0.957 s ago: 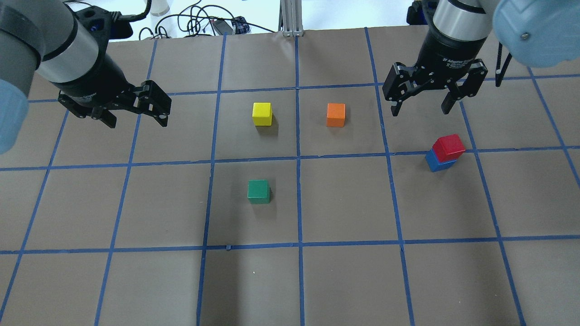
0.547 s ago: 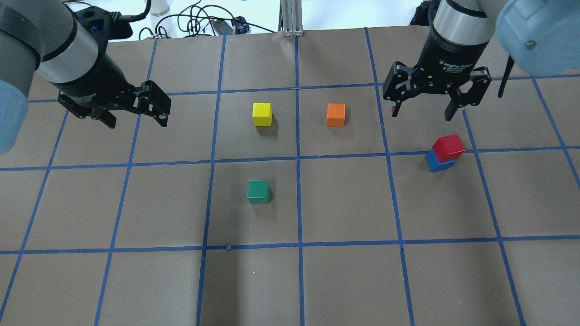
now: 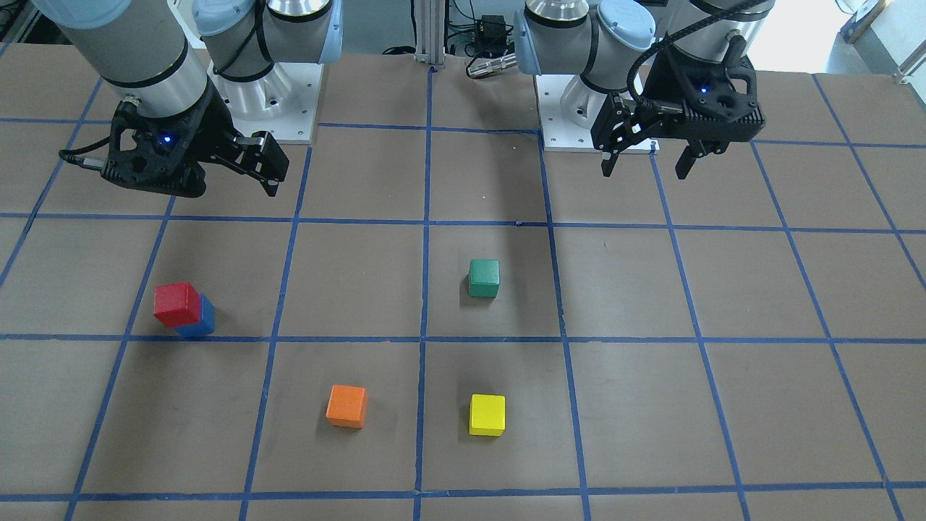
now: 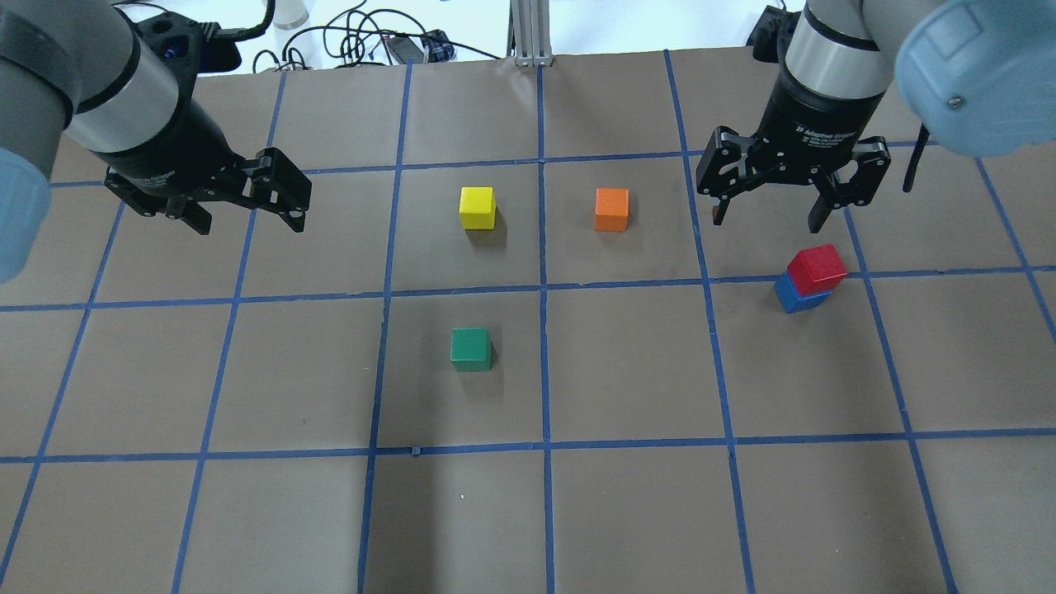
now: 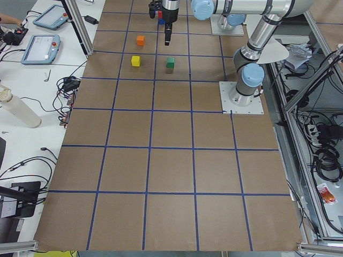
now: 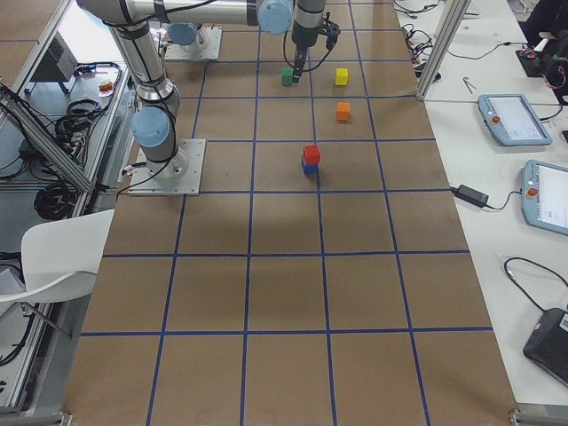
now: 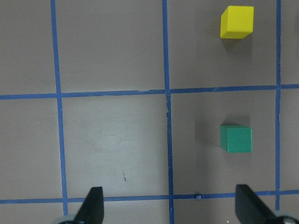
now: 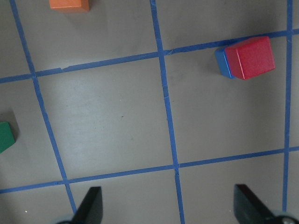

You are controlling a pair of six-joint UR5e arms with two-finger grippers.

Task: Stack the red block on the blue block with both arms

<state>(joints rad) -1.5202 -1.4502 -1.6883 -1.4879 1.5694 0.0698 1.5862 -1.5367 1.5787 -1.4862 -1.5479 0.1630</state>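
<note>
The red block (image 4: 817, 266) sits on top of the blue block (image 4: 794, 297), a little offset, on the table's right side. The stack also shows in the front view with red (image 3: 176, 302) over blue (image 3: 202, 322), and in the right wrist view with red (image 8: 250, 57) over blue (image 8: 222, 64). My right gripper (image 4: 767, 221) is open and empty, raised just behind the stack and apart from it. My left gripper (image 4: 249, 224) is open and empty over the far left of the table.
A yellow cube (image 4: 478, 206) and an orange cube (image 4: 611, 209) stand in the far middle squares. A green cube (image 4: 471, 348) stands nearer the middle. Blue tape lines grid the brown table. Cables lie beyond the far edge.
My right gripper, still open, has shifted a little down the overhead view, closer to the stack. The stack, the other cubes and the left arm have not moved.
</note>
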